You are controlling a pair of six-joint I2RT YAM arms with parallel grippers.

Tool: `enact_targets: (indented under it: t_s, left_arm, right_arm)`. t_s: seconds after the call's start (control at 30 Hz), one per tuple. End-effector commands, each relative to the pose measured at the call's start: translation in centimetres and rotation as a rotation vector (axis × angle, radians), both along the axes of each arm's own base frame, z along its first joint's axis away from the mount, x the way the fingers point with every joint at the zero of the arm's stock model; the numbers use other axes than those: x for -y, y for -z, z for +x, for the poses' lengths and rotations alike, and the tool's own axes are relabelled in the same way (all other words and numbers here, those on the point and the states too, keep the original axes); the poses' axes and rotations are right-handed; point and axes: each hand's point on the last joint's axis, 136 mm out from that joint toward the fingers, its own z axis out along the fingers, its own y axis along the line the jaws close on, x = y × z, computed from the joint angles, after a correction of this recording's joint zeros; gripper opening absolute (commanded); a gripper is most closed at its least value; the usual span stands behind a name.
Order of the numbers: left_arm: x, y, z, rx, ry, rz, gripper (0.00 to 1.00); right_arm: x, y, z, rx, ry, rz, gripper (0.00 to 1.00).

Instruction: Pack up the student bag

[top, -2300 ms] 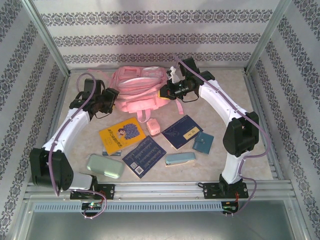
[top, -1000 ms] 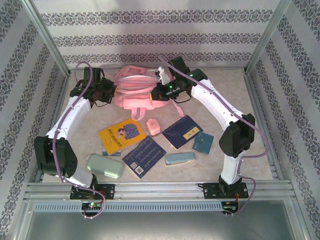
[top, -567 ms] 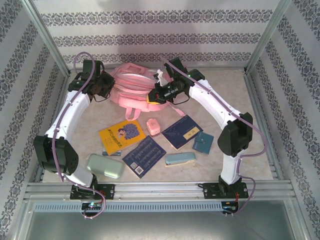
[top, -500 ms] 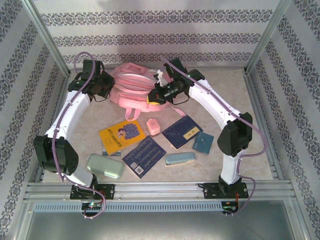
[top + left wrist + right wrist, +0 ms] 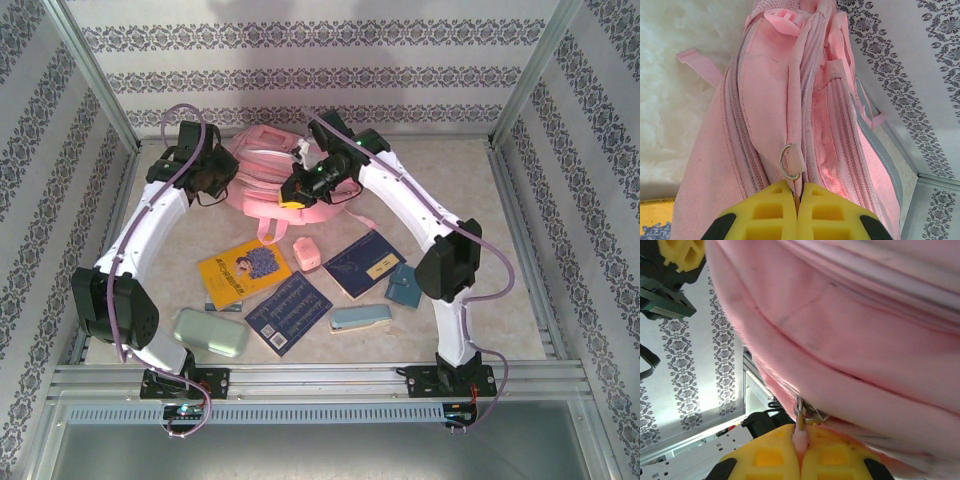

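Bag [image 5: 262,168] has been shifted slightly right beyond the yellow book [image 5: 243,272], likely to tension a zip; packing looks unstarted, that book still flat on the counter [image 5: 480,190]. Left hand [image 5: 798,195] is pressed together on a ringed tab [image 5: 796,159]; right hand [image 5: 801,445] pinches what seems a zip pull [image 5: 801,426]. Soft pink weave, ribbed zip tracks [image 5: 737,125], plastic buckle [image 5: 785,14], blocky yellow pads [image 5: 765,210].

Both arms were arched in over the table toward the student bag [image 5: 262,178], the left arm [image 5: 150,215] at its left end, the right arm [image 5: 400,200] at the middle of its near side. The left gripper [image 5: 798,189] was clamped tight on the bag's ringed tab [image 5: 792,162], yellow fingers pressed together. The right gripper [image 5: 801,440] was pinched the same way on a pink pull [image 5: 801,429] at the bag's edge.
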Motion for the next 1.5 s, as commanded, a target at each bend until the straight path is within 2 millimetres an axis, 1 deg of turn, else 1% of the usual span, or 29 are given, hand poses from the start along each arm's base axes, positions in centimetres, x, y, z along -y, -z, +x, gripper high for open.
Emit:
enact_targets:
  t_s: [0.0, 0.23, 0.4, 0.5, 0.6, 0.7, 0.73, 0.77, 0.83, 0.93, 1.03, 1.1, 1.23, 1.3, 1.33, 1.37, 1.43, 1.47]
  left_arm:
    - [2.4, -1.3, 0.5, 0.049, 0.067, -0.023, 0.00]
    - [4.5, -0.6, 0.3, 0.036, 0.065, -0.120, 0.00]
    - [6.0, -0.6, 0.0, 0.034, 0.071, -0.171, 0.00]
    - [6.8, -0.5, -0.3, 0.030, 0.076, -0.188, 0.00]
    - [7.4, -0.4, -0.5, 0.028, 0.077, -0.210, 0.00]
    - [7.6, 0.1, -0.8, 0.015, 0.073, -0.229, 0.00]
    - [7.7, 0.2, -0.9, 0.013, 0.074, -0.236, 0.00]
    - [7.7, 0.2, -1.0, 0.013, 0.073, -0.238, 0.00]
    - [7.6, 0.2, -1.2, 0.011, 0.072, -0.237, 0.00]
    - [7.7, 0.3, -1.4, 0.012, 0.079, -0.246, 0.00]
    - [8.5, 0.5, -1.5, 0.012, 0.088, -0.282, 0.00]
    - [9.8, 0.8, -1.5, 0.022, 0.094, -0.329, 0.00]
    - [14.1, 0.6, -1.7, 0.052, 0.159, -0.428, 0.00]
    - [15.7, 0.3, -2.0, 0.059, 0.197, -0.432, 0.00]
    - [15.9, 0.2, -2.2, 0.060, 0.212, -0.420, 0.04]
    - [16.0, 0.0, -2.5, 0.065, 0.228, -0.400, 0.14]
    - [15.4, -0.3, -2.9, 0.071, 0.257, -0.341, 0.47]
    - [15.2, -0.5, -3.1, 0.078, 0.292, -0.306, 0.61]
  right_arm:
    - [-2.2, -1.4, -0.3, 0.019, -0.030, 0.049, 0.00]
    - [-4.8, -0.6, 1.5, 0.050, 0.014, 0.031, 0.00]
    - [-6.7, -0.2, 2.7, 0.069, 0.045, 0.055, 0.09]
    - [-7.0, 0.2, 3.6, 0.083, 0.072, 0.055, 0.13]
    - [-7.2, 0.5, 4.0, 0.085, 0.076, 0.057, 0.16]
    - [-7.3, 0.7, 3.9, 0.091, 0.065, 0.058, 0.15]
    - [-7.2, 0.5, 3.9, 0.098, 0.061, 0.058, 0.12]
    - [-7.1, 0.5, 3.8, 0.106, 0.058, 0.055, 0.07]
    - [-6.6, 0.4, 3.9, 0.115, 0.061, 0.050, 0.01]
    - [-5.4, 0.7, 4.1, 0.124, 0.068, 0.031, 0.00]
    - [-3.7, 1.3, 4.3, 0.138, 0.074, -0.011, 0.00]
    - [-2.8, 1.7, 4.3, 0.151, 0.073, -0.037, 0.00]
    - [-0.6, 2.1, 4.3, 0.198, 0.068, -0.100, 0.00]
    - [0.5, 2.3, 3.9, 0.216, 0.055, -0.124, 0.00]
    - [1.1, 2.4, 3.6, 0.226, 0.047, -0.135, 0.00]
    - [1.9, 2.6, 3.2, 0.234, 0.036, -0.147, 0.00]
    - [3.4, 3.0, 2.4, 0.249, 0.021, -0.167, 0.00]
    - [4.3, 3.2, 1.7, 0.261, 0.010, -0.176, 0.00]
